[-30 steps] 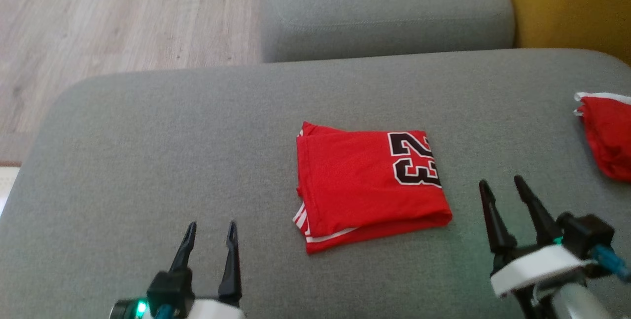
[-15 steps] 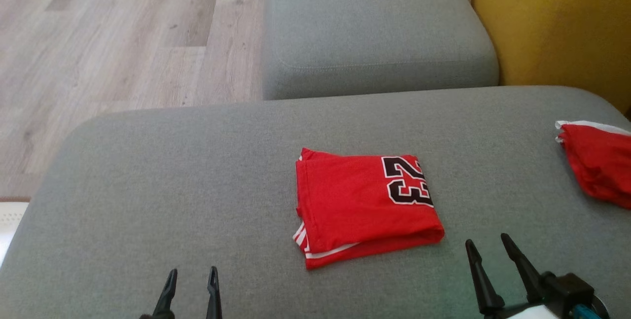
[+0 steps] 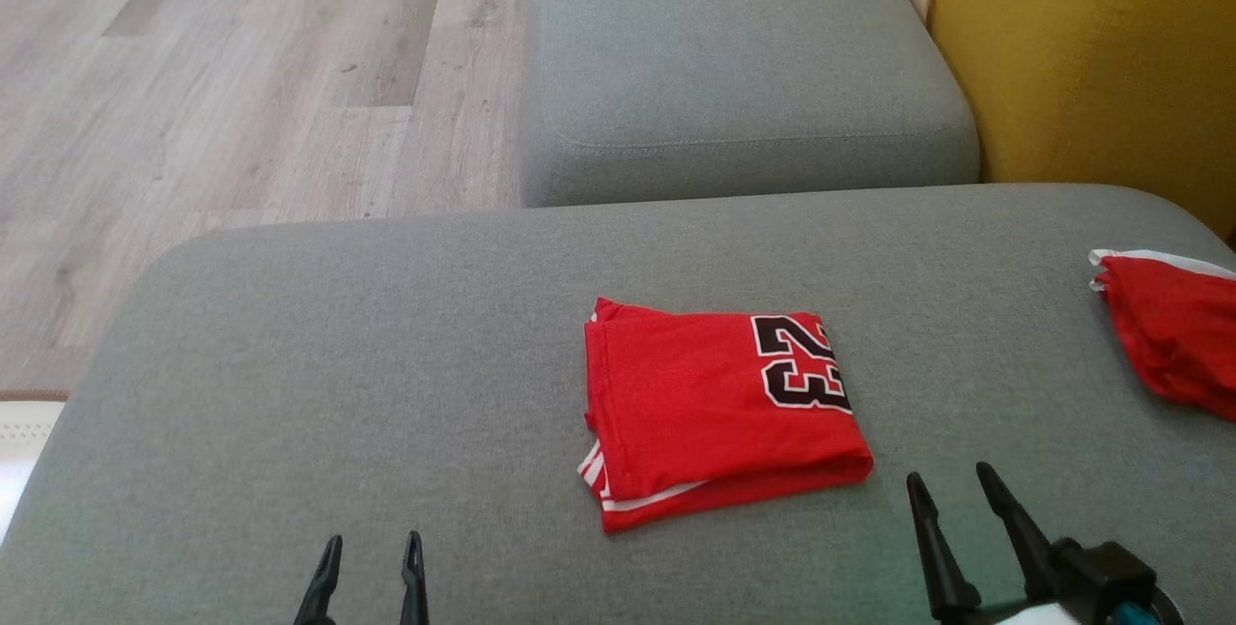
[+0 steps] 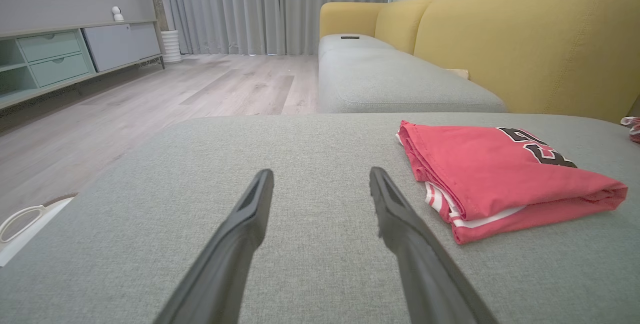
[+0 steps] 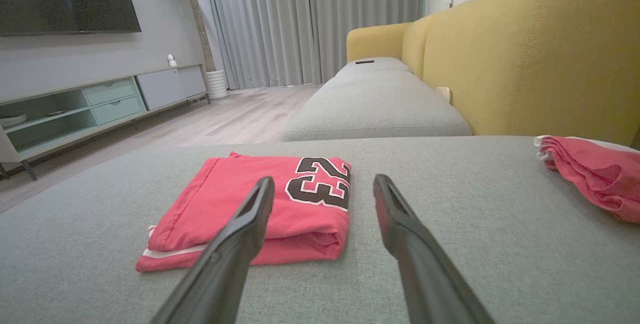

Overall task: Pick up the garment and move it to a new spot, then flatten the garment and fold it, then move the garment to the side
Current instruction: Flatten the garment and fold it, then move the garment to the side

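a folded red garment (image 3: 719,412) with a black 23 lies flat near the middle of a wide grey sofa cushion (image 3: 290,364). my left pincer (image 3: 375,540) and right pincer (image 3: 948,473) hover open and empty on its near side, not touching it. a second red cloth (image 3: 1168,345) sits at the cushion's right edge. beyond are a pale wood floor (image 3: 241,74), a yellow sofa back (image 3: 1091,45) and grey curtains (image 4: 275,8).
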Controlling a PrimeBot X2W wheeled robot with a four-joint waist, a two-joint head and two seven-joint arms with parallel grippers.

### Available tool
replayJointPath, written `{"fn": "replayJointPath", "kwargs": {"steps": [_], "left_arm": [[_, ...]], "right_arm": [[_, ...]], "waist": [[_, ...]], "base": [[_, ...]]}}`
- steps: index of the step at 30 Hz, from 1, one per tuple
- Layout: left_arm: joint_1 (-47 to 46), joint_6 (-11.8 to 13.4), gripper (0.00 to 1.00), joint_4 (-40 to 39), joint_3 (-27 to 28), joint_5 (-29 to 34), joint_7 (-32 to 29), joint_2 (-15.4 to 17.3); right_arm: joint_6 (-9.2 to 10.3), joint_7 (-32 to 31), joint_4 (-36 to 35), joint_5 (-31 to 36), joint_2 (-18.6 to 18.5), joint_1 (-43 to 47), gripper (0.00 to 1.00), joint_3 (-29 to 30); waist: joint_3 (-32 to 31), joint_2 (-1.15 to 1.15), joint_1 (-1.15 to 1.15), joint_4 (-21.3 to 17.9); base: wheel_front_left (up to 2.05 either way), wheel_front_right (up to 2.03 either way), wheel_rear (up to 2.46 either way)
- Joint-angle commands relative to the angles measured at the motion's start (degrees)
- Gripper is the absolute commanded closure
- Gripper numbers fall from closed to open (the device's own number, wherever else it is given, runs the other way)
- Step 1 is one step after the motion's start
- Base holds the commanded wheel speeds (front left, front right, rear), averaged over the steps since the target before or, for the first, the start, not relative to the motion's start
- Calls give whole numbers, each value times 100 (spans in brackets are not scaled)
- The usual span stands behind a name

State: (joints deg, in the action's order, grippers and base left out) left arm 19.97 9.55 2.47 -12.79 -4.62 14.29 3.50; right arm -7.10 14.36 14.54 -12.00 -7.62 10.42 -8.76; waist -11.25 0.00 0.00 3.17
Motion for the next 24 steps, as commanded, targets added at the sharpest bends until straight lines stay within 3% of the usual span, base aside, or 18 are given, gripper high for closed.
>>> {"fn": "replayJointPath", "kwargs": {"steps": [1, 24], "left_arm": [[-225, -15, 0, -190, 189, 67, 71, -55], [-203, -82, 0, -155, 180, 184, 71, -60]], "right_arm": [[-39, 63, -200, 42, -20, -121, 0, -104], [-39, 63, -230, 42, -34, -34, 0, -157]], "waist": [[-9, 0, 0, -1], [53, 0, 0, 64]], "base": [[0, 0, 0], [0, 0, 0]]}}
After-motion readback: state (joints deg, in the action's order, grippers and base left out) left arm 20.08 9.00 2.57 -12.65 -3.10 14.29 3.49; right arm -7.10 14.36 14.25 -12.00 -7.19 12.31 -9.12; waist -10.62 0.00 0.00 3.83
